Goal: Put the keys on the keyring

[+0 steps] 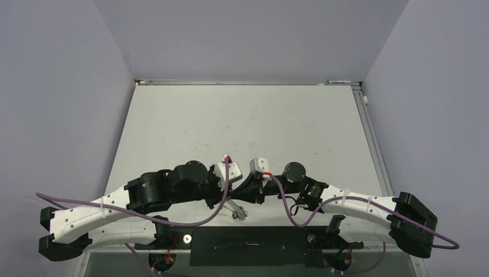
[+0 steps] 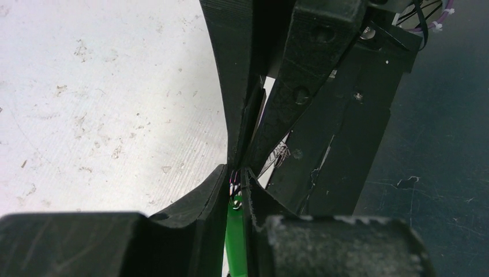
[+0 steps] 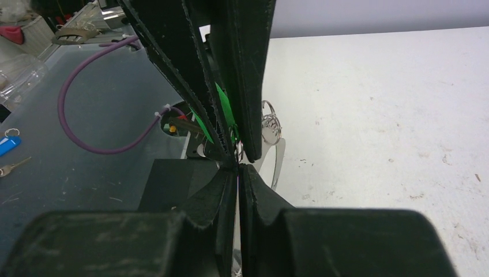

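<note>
Bright green key (image 2: 235,231), purple cable (image 3: 61,112)

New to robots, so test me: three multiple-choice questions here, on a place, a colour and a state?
1. Where do the left gripper and right gripper meet? A far left corner; B middle of the table's near edge; C far right corner.
2. Colour of the key head between the left gripper's fingers? A green; B red; C yellow.
3. The right gripper is: A open; B out of view; C shut.
1 B: the top view shows them tip to tip there. 2 A: green shows between the pads. 3 C: its fingers touch.
</note>
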{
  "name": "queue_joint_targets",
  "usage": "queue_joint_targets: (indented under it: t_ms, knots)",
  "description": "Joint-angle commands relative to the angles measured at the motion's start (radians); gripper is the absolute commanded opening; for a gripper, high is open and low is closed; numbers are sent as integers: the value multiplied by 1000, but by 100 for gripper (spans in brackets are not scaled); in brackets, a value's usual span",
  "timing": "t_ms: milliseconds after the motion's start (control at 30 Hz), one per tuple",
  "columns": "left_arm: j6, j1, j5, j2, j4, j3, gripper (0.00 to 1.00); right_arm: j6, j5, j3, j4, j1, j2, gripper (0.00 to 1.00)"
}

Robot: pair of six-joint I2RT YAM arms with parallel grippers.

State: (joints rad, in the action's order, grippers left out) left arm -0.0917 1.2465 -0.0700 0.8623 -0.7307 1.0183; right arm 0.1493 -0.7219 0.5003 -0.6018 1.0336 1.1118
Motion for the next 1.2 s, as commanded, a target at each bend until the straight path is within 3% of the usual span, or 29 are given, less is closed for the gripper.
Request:
queue_joint_targets:
  t_ms: [0,300,700,800,1033,1167]
  knots:
    - [48,-4,-9,-10,43,45,12,31,-41,-10,-138,17,-37,5]
    - [37,-68,5,19,67,69,37,49,-34,-30,-153,31,-37,5]
    - [-115,-108,-112,15,9,197,81,99,-9,-60,-268,29,-17,5]
    - [-106,-108,-142,-52,9,153,84,126,0,-73,-317,20,-19,5]
    - [-88,-108,-131,-260,183,-34,84,275,93,-141,-559,-29,-60,5]
    - [-60,-108,-77,-301,239,-78,78,318,147,-154,-642,-34,-67,5]
